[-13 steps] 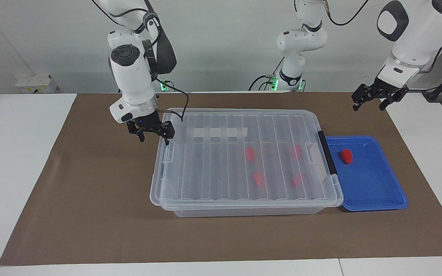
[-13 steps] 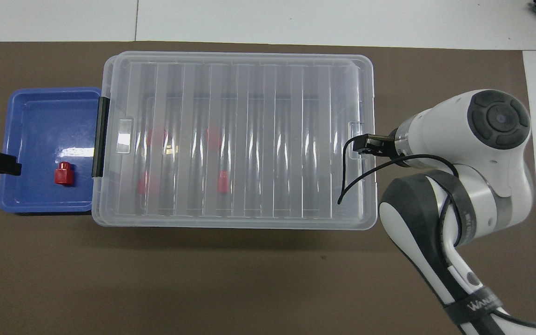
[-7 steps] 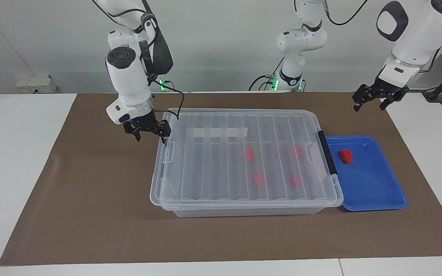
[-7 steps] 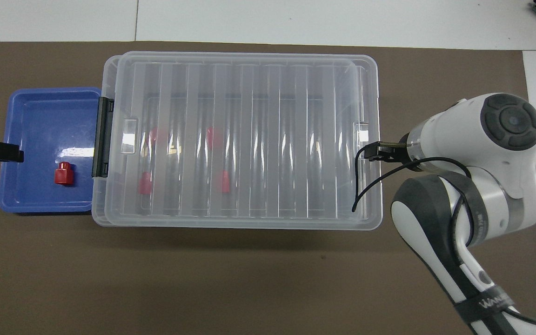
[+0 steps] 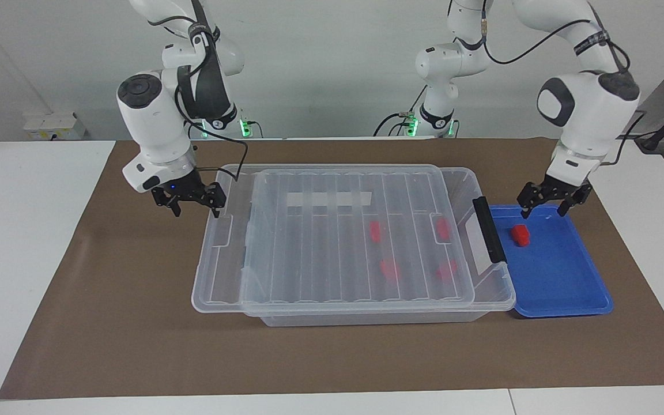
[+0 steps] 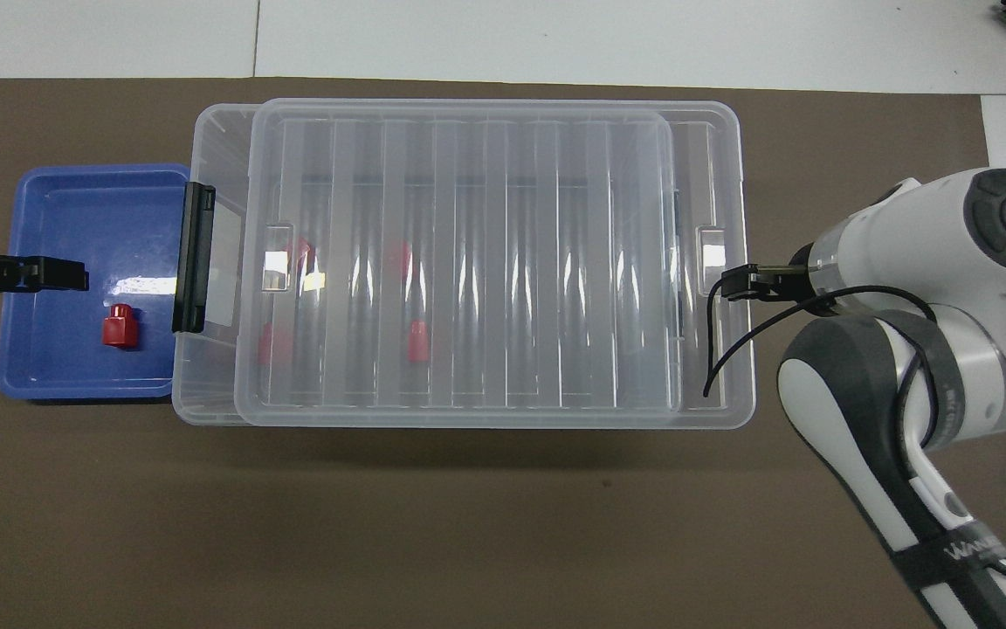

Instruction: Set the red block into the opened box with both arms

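The red block [image 5: 520,234] [image 6: 119,326] lies in the blue tray [image 5: 562,276] [image 6: 66,201], apart from everything. My left gripper [image 5: 543,210] [image 6: 66,273] hangs open just above the tray, beside the block on the side away from the robots. The clear box [image 5: 366,317] [image 6: 202,140] holds several red pieces [image 5: 375,230]. Its ribbed lid [image 5: 309,248] [image 6: 468,262] sits shifted toward the right arm's end, leaving a gap by the black handle [image 5: 487,230] [image 6: 193,258]. My right gripper [image 5: 192,208] [image 6: 734,284] is open, one fingertip against the lid's end edge.
The blue tray butts against the box at the left arm's end. Brown mat covers the table under both. The lid overhangs the box toward the right arm's end. A whitish tape strip [image 5: 328,199] shows through the lid.
My right gripper moved toward the right arm's end and the lid slid with it, uncovering the box by the handle. My left gripper came down over the blue tray.
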Controlling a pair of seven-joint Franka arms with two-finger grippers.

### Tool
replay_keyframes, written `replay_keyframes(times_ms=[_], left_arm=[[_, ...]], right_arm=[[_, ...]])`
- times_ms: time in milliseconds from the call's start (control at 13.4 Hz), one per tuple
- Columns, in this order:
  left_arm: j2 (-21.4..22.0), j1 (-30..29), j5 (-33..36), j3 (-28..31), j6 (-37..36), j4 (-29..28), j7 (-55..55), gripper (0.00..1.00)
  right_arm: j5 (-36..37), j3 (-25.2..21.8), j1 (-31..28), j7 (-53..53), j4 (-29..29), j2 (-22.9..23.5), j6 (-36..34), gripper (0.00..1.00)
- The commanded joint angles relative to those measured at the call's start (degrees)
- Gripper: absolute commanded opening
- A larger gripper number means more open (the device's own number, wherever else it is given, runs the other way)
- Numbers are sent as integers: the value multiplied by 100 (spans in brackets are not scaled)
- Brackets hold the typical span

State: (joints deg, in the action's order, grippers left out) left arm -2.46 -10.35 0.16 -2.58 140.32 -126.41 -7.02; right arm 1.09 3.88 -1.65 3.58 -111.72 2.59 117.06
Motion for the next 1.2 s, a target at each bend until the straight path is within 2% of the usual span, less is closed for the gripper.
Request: replay_keyframes(times_ms=[0,150,449,1047,1121], left_arm=[[2,-274,90,-49,197,-191,-54,100],[-245,-310,90,-58,460,-252,42,100],[-281,-152,90,-67,505,-410,524,100],[-396,-63,90,-67,707,-692,140,100],[-448,-55,90,-67,716,-692,157,80]], right_arm=[[58,51,-292,-515,-148,-136,62,100],[58,51,-459,-884,-113,-109,89,100],[58,42,-687,-1297,-105,-92,106,100],[75,42,-1066,-1755,-87,-30,133,100],[75,42,-1066,-1755,-87,-30,124,100]])
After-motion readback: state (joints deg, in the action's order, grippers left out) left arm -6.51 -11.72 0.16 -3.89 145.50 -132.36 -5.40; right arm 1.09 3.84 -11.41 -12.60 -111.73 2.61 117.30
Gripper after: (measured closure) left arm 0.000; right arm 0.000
